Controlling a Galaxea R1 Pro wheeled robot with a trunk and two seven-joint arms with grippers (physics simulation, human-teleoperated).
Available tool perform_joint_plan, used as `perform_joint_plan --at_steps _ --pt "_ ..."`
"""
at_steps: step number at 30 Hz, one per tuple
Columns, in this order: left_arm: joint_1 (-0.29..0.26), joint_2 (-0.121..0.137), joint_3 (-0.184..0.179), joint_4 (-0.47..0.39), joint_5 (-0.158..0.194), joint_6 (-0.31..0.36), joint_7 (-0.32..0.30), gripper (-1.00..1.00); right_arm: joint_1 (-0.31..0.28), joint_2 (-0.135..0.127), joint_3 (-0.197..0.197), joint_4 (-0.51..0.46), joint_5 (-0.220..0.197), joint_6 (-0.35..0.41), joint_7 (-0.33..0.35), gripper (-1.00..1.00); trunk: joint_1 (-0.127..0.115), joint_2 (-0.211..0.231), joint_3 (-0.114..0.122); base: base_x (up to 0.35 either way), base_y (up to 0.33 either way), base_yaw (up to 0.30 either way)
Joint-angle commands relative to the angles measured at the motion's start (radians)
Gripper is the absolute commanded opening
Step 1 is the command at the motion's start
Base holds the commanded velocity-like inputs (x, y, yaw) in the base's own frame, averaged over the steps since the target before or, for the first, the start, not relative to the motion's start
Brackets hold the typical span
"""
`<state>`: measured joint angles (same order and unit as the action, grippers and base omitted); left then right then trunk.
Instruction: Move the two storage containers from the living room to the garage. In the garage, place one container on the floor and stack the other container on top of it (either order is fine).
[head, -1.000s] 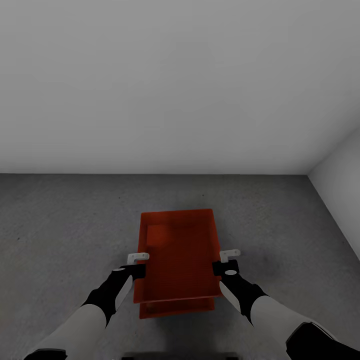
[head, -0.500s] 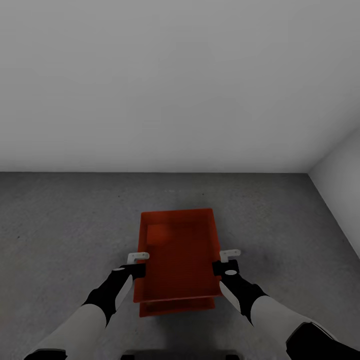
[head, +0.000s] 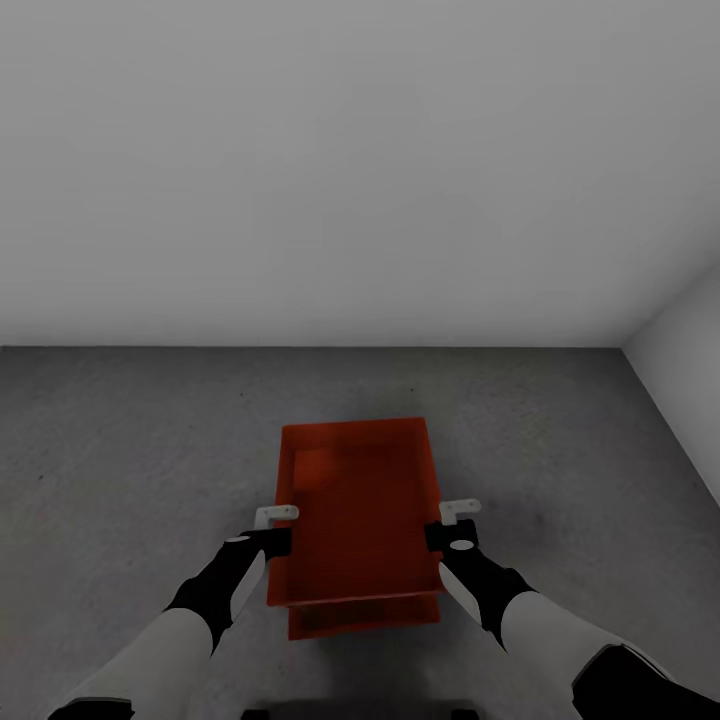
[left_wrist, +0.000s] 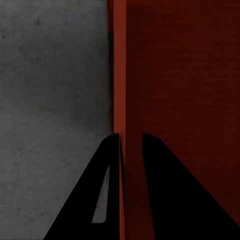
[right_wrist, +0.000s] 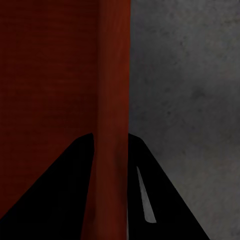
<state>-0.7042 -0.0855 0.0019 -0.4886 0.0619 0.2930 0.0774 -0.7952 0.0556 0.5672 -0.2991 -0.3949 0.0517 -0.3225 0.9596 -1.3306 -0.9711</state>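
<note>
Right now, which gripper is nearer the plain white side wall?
Right. Right gripper clamps the orange-red plastic bin's rim facing the side wall; left gripper clamps the opposite rim.

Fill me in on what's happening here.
The robot holds an orange-red bin by its two long walls, the left gripper clamped on one, the right gripper on the other. A second bin peeks out beneath it at the near end. Grey concrete floor and white walls surround them.
</note>
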Motion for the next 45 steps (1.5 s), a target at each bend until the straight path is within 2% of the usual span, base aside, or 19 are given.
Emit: perform_joint_plan --at_steps 1,23,34,45 --pt "0.000 0.000 -0.020 -0.004 0.012 0.005 0.010 -1.00 -0.001 0.000 0.014 0.002 -0.025 0.031 -0.010 -1.00 0.000 0.000 -0.001 0.134 0.236 0.000" --pt "0.000 0.000 -0.020 -0.009 0.013 0.002 0.013 -1.00 -0.001 0.000 0.014 0.002 -0.025 0.031 -0.010 -1.00 0.000 0.000 -0.001 0.015 0.025 0.000" --pt "0.000 0.000 -0.020 -0.006 0.013 0.004 0.013 -1.00 -0.001 0.000 0.014 0.002 -0.025 0.030 -0.010 -1.00 0.000 0.000 -0.001 -0.141 0.000 0.000" --pt "0.000 0.000 -0.020 -0.004 0.013 0.002 0.013 -1.00 -0.001 0.000 0.014 0.002 -0.025 0.030 -0.010 -1.00 0.000 0.000 -0.001 -0.012 0.000 0.000"
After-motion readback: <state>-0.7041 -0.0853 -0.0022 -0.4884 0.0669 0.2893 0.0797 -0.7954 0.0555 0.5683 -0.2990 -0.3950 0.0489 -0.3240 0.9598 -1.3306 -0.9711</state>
